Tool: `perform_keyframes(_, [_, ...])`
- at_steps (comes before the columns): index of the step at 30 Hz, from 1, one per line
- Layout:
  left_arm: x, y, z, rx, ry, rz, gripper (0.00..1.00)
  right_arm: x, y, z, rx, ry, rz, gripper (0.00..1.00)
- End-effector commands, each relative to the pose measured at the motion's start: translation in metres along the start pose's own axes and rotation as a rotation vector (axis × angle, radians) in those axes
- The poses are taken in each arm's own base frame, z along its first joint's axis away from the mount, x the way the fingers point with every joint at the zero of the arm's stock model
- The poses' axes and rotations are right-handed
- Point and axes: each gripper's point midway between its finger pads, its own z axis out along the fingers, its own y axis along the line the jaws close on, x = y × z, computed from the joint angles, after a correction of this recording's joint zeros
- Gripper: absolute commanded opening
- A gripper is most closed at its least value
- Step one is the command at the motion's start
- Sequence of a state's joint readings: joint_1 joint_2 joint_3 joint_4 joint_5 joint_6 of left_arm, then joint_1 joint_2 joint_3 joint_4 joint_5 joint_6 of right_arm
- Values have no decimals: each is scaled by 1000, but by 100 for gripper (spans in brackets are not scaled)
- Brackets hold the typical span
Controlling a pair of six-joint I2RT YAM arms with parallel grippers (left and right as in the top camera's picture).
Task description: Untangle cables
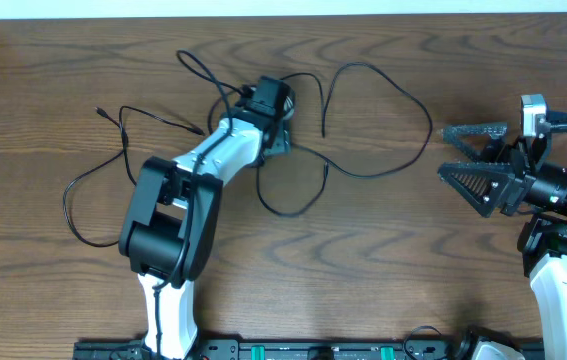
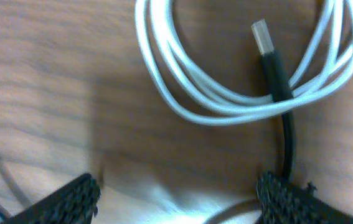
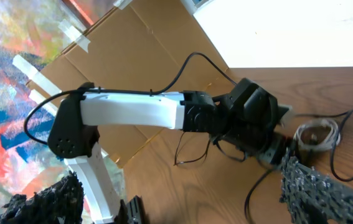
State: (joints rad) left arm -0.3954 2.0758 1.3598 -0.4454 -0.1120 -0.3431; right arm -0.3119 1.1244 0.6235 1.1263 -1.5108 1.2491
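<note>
My L gripper [image 2: 182, 193] hangs open over 1 white cable [image 2: 238, 112]. R gripper [image 1: 443, 150] is open too, empty. 2 black cables [image 1: 429, 125] lie tangled mid-scene.

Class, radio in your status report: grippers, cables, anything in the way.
Left gripper open over white cable. Right gripper open, off aside. Black cable plug crossing it.

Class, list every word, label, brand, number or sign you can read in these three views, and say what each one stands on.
No text can be read in any view.
The white cable, the black plug and the cardboard carry no print.
The rail at the bottom of the overhead view has green spots, too small to tell whether they are labels.
</note>
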Motion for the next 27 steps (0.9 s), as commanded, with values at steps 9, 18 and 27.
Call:
perform_keyframes(9, [139, -34, -6, 9, 434, 261, 67, -5, 0, -2, 10, -16, -29, 99])
perform_keyframes(18, [99, -57, -49, 100, 259, 266, 68, -5, 0, -2, 9, -15, -30, 99])
perform_keyframes(27, [23, -67, -119, 228, -55, 153, 100, -3, 1, -2, 5, -3, -37, 99])
